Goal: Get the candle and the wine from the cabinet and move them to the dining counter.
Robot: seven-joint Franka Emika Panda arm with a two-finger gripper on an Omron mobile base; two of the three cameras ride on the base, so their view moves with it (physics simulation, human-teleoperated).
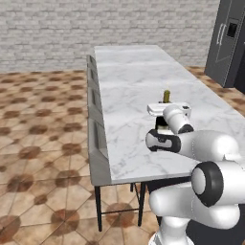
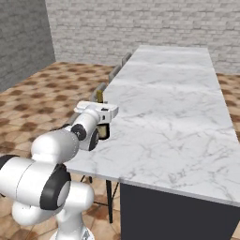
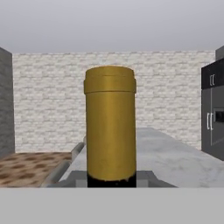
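My gripper (image 1: 167, 111) is shut on the wine (image 1: 166, 96), a dark bottle with a gold-foil neck, held upright. It stands over the near left part of the dining counter (image 1: 139, 81), a long white marble top. From the right, the wine (image 2: 104, 130) and gripper (image 2: 101, 114) are at the counter's (image 2: 173, 93) left edge. Looking along the hand, the gold neck of the wine (image 3: 110, 131) rises between my fingertips (image 3: 146, 178). My arm hides the bottle's base, so I cannot tell whether it touches the marble. The candle and the cabinet are out of view.
Grey stools (image 1: 95, 139) line the counter's left side over a tiled floor (image 1: 43, 124). A tall dark fridge (image 1: 229, 43) stands at the far right. A grey brick wall (image 2: 140, 23) closes the room behind the counter.
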